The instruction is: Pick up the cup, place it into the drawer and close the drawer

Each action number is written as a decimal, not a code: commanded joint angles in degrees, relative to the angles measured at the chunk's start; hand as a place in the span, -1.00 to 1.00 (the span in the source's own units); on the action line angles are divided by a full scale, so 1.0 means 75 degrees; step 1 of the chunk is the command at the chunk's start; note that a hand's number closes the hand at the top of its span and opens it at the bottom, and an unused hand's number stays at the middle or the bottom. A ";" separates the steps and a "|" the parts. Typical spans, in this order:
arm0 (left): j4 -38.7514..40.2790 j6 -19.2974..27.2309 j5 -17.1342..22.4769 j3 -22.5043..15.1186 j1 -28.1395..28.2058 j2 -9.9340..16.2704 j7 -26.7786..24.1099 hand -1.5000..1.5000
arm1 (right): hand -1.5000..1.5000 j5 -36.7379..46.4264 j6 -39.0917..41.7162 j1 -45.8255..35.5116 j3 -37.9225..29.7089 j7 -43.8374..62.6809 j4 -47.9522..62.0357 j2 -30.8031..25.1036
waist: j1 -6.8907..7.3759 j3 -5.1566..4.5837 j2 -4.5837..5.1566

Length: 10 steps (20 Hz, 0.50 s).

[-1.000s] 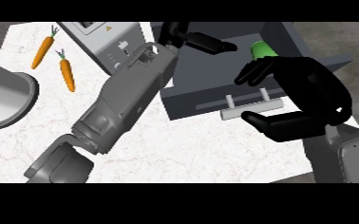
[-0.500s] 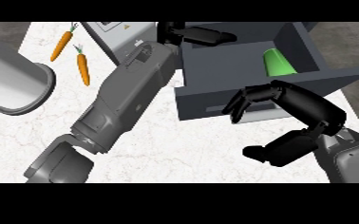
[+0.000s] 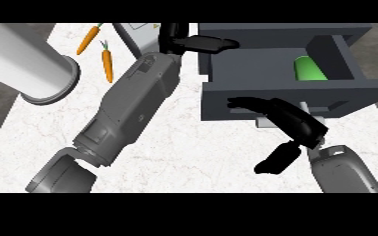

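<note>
A green cup (image 3: 310, 70) lies inside the open dark grey drawer (image 3: 251, 65) at the upper right. My right hand (image 3: 291, 122) has its straight fingers against the drawer's front panel (image 3: 221, 102), near the pale handle (image 3: 269, 122), which it partly hides. It holds nothing. My left hand (image 3: 193, 42) reaches up along the drawer's left side, its fingers laid flat over the drawer's back left corner. It is open with nothing in it.
Two carrots (image 3: 107, 65) lie on the white marble counter (image 3: 170, 160) at the upper left. A large silvery cylinder (image 3: 37, 72) lies at the left edge. A pale appliance (image 3: 140, 32) stands behind my left forearm.
The right hand has let go of the cup, which now lies in the drawer, and has come down to the drawer's front panel. The view has shifted, so everything sits further right.
</note>
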 commanded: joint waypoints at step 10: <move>-0.1089 -0.0905 -0.0004 -0.0005 0.1556 0.0661 -0.0118 -1.00 | 1.00 0.1924 -0.1733 -0.2107 -0.0029 -0.2439 0.6056 0.0638 | 0.0846 0.0019 0.0031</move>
